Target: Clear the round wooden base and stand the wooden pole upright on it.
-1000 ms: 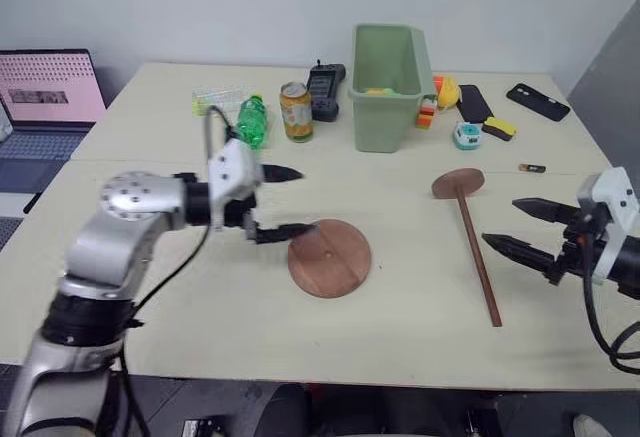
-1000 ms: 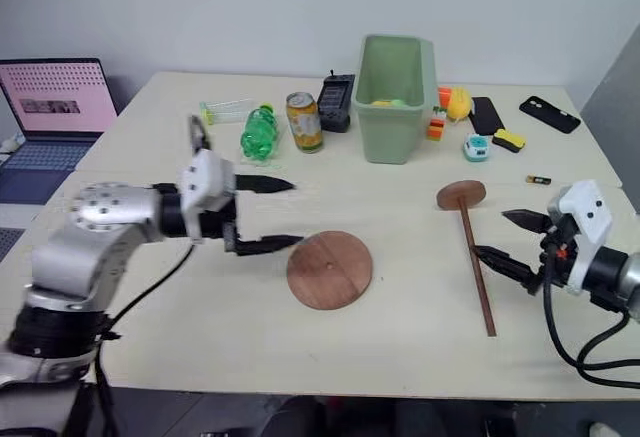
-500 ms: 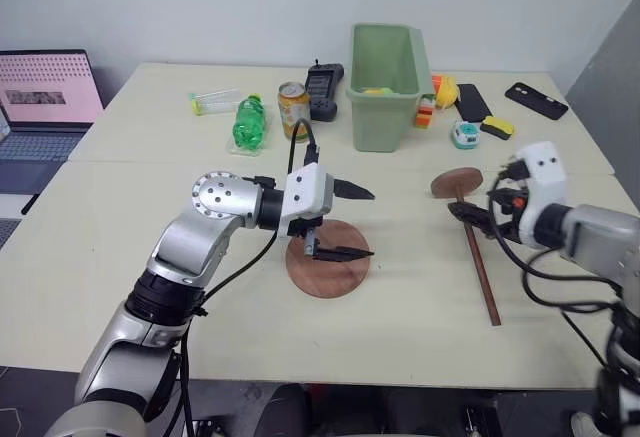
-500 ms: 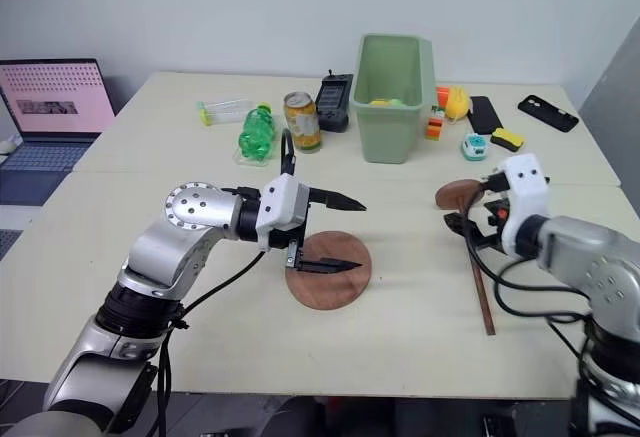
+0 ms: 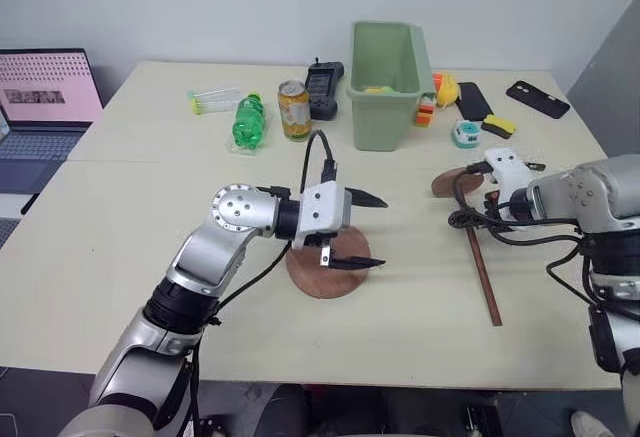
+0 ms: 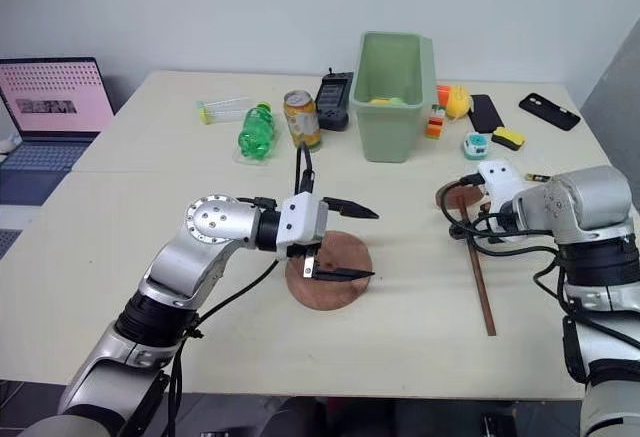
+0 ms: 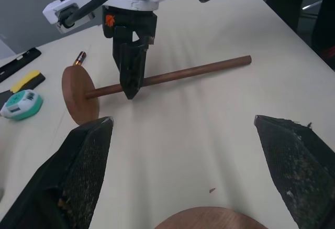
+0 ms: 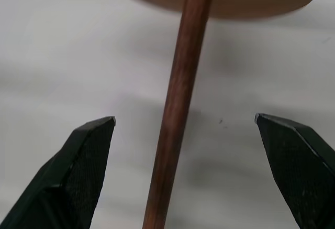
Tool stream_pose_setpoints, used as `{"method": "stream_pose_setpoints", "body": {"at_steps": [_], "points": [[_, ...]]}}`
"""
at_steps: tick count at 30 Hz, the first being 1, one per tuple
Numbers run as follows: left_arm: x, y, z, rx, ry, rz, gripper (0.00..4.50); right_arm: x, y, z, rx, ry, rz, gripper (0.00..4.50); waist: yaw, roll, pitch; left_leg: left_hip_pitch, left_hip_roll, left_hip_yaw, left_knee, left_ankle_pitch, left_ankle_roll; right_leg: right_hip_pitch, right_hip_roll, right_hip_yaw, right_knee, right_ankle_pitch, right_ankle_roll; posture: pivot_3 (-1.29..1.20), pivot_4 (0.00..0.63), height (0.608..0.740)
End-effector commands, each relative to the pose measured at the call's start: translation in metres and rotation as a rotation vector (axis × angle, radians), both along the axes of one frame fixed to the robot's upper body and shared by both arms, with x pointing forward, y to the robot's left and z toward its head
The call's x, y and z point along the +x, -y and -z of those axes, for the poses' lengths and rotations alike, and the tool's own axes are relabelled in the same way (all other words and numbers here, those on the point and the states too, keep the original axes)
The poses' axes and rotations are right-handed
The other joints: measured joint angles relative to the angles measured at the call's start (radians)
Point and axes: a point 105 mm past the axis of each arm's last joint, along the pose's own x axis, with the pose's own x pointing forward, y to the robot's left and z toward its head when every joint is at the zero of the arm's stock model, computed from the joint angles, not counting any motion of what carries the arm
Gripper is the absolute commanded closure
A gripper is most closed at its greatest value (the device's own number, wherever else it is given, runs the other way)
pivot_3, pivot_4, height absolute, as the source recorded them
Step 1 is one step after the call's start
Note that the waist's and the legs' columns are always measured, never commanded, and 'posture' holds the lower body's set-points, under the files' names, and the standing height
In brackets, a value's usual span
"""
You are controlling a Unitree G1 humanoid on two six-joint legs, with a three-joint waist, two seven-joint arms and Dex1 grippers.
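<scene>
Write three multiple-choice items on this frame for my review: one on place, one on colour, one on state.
1. Where does the wooden pole lie?
A. in the bin
B. flat on the table
C. upright on the round wooden base

2. What colour is the bin?
A. green
B. red
C. black

3. How is the right tool?
A. shut on the pole
B. open, astride the pole
C. holding a can

Key: B, it rests on the tabletop; A, its walls are pale green; B, its fingers stand apart on either side of the rod.

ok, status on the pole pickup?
Right gripper open astride the wooden pole, no grip. Left gripper open above the round wooden base. Base bare.
</scene>
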Motion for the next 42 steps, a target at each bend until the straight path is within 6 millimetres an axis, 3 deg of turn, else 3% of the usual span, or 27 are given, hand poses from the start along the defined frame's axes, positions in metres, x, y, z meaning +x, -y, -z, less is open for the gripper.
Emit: {"method": "stream_pose_setpoints", "body": {"at_steps": [1, 5, 8, 24, 29, 31, 35, 37, 42], "points": [[-0.006, 0.005, -0.008, -0.024, 0.061, 0.008, 0.0, 0.008, 0.002, -0.001, -0.021, -0.024, -0.028, 0.01, 0.0, 0.0, 0.0, 0.0, 0.0, 0.0, 0.0, 0.0, 0.0, 0.0, 0.0, 0.0, 0.0, 0.0, 0.0, 0.0, 0.15, 0.74], [-0.008, 0.008, -0.006, -0.027, 0.065, 0.002, 0.0, 0.014, 0.004, 0.002, -0.024, -0.05, -0.039, 0.01, 0.001, 0.0, 0.0, 0.0, 0.0, 0.0, 0.0, 0.0, 0.0, 0.0, 0.0, 0.0, 0.0, 0.0, 0.0, 0.0, 0.15, 0.74], [-0.009, 0.008, -0.004, -0.035, 0.062, -0.014, 0.0, 0.021, 0.003, 0.001, -0.028, -0.049, -0.044, 0.5, 0.0, 0.0, 0.0, 0.0, 0.0, 0.0, 0.0, 0.0, 0.0, 0.0, 0.0, -0.001, 0.0, 0.0, 0.0, 0.0, 0.15, 0.74], [-0.007, 0.005, -0.004, -0.035, 0.06, -0.031, 0.0, 0.022, 0.005, -0.001, 0.007, -0.081, -0.013, 4.24, 0.001, 0.0, 0.0, 0.0, 0.0, -0.002, 0.0, 0.0, 0.0, 0.0, -0.001, -0.001, 0.0, 0.0, 0.0, 0.0, 0.15, 0.74], [-0.004, -0.001, -0.005, -0.015, 0.066, -0.04, 0.0, 0.022, 0.005, -0.007, 0.045, -0.067, 0.021, 4.24, 0.001, 0.0, 0.0, 0.0, 0.0, -0.002, 0.0, 0.0, 0.0, -0.001, -0.001, -0.001, 0.0, 0.0, 0.0, 0.0, 0.15, 0.74], [0.0, -0.011, -0.006, 0.007, 0.074, -0.062, 0.0, 0.021, 0.0, -0.021, 0.105, -0.023, 0.008, 4.24, 0.001, 0.0, 0.0, 0.0, 0.0, -0.002, 0.0, 0.0, 0.0, -0.001, -0.001, -0.001, 0.0, 0.0, 0.0, 0.0, 0.15, 0.74], [0.005, -0.037, -0.01, 0.029, 0.069, -0.134, 0.0, 0.014, -0.033, -0.064, 0.25, 0.235, -0.176, 4.24, 0.0, 0.002, 0.001, -0.002, 0.0, -0.002, 0.0, 0.0, 0.0, -0.002, -0.001, -0.001, 0.0, 0.0, 0.0, 0.0, 0.15, 0.74], [0.005, -0.054, -0.014, 0.026, 0.039, -0.182, 0.0, 0.0, -0.057, -0.085, 0.373, 0.404, -0.297, 4.24, -0.003, 0.002, 0.001, -0.004, 0.002, -0.003, 0.0, 0.0, 0.0, -0.003, -0.001, -0.001, 0.0, 0.0, 0.0, 0.0, 0.15, 0.74], [-0.005, -0.112, -0.01, 0.04, -0.069, -0.386, 0.0, -0.045, -0.108, -0.111, 0.471, 0.735, -0.563, 4.24, -0.007, 0.003, 0.002, -0.005, 0.003, -0.005, -0.001, 0.0, 0.001, -0.004, -0.001, -0.001, 0.0, 0.0, 0.0, 0.0, 0.15, 0.74]]}}
